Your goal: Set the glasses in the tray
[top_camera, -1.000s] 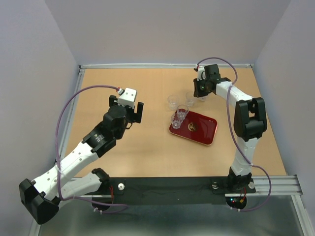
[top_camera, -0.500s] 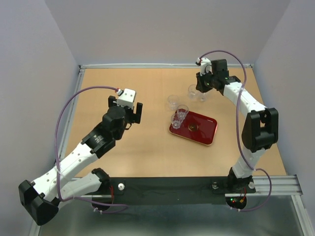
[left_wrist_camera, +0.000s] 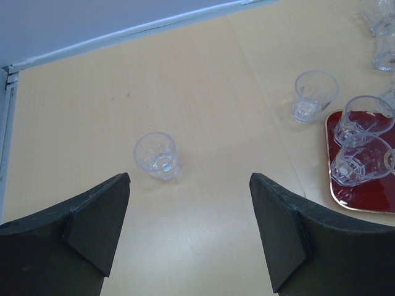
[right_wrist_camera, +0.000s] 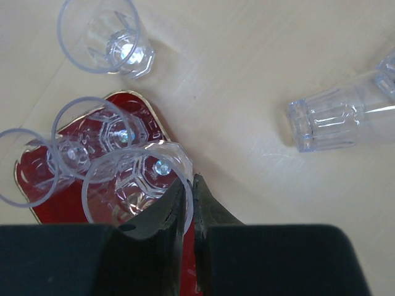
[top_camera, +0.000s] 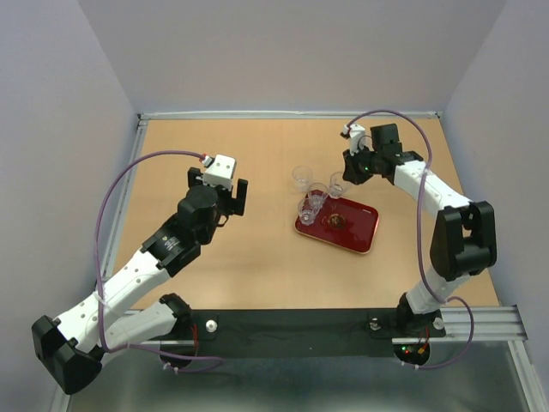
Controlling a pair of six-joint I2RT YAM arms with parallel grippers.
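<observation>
**One glass [right_wrist_camera: 133,185] held above the tray [top_camera: 362,225]**

Right gripper [right_wrist_camera: 188,200] pinches that glass's wall, over the tray's far edge beside two glasses [right_wrist_camera: 92,132] already inside. Next move: lower onto bare red, then release. Left gripper [left_wrist_camera: 189,180] gapes wide, empty, facing a lone glass [left_wrist_camera: 155,155].
</observation>
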